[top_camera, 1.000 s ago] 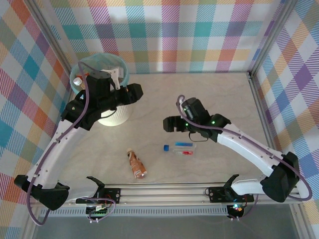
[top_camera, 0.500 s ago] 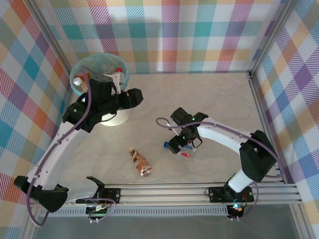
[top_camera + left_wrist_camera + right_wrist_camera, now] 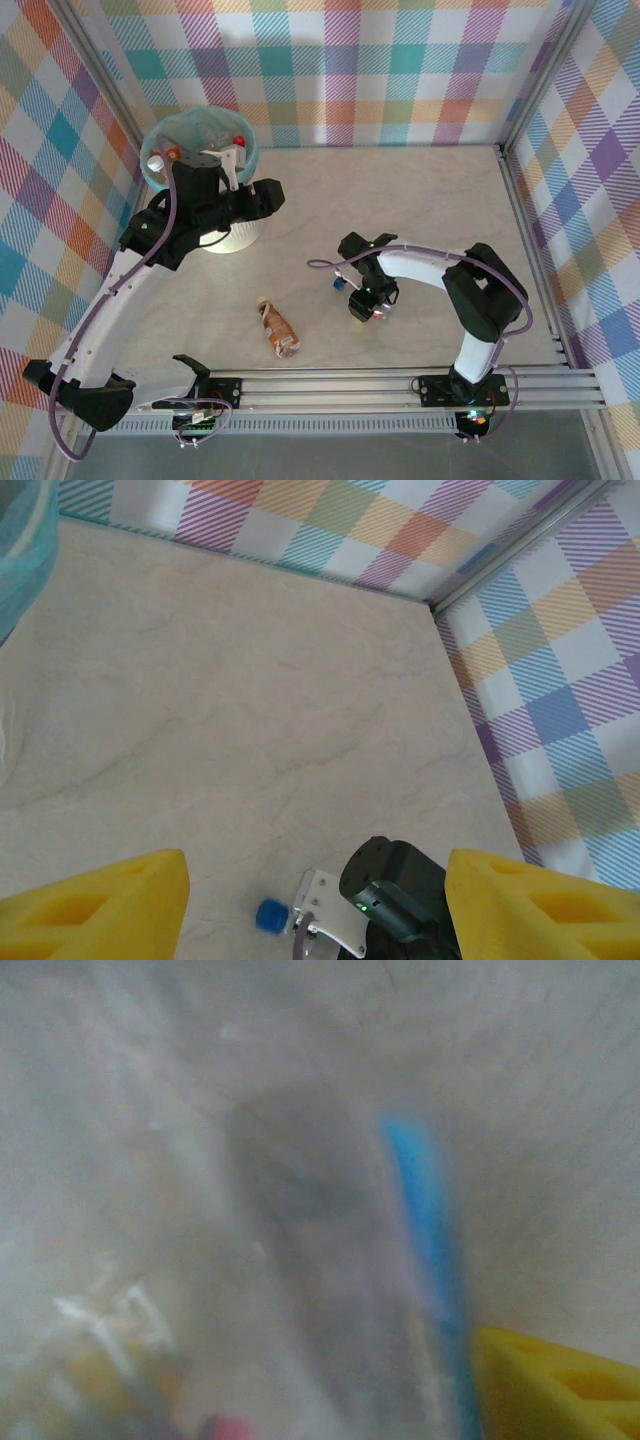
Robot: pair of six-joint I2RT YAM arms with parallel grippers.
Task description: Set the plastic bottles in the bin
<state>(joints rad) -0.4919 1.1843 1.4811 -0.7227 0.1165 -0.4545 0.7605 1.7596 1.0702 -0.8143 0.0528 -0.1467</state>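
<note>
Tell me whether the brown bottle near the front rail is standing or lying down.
Lying down. The top view shows the brown bottle at full length, flat on the table, with its cap pointing toward the far side.

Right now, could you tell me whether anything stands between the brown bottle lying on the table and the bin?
Nothing on the table: bare surface runs from the brown bottle to the bin. From above, the left arm overlaps the bin's near rim, which may crowd a drop there.
</note>
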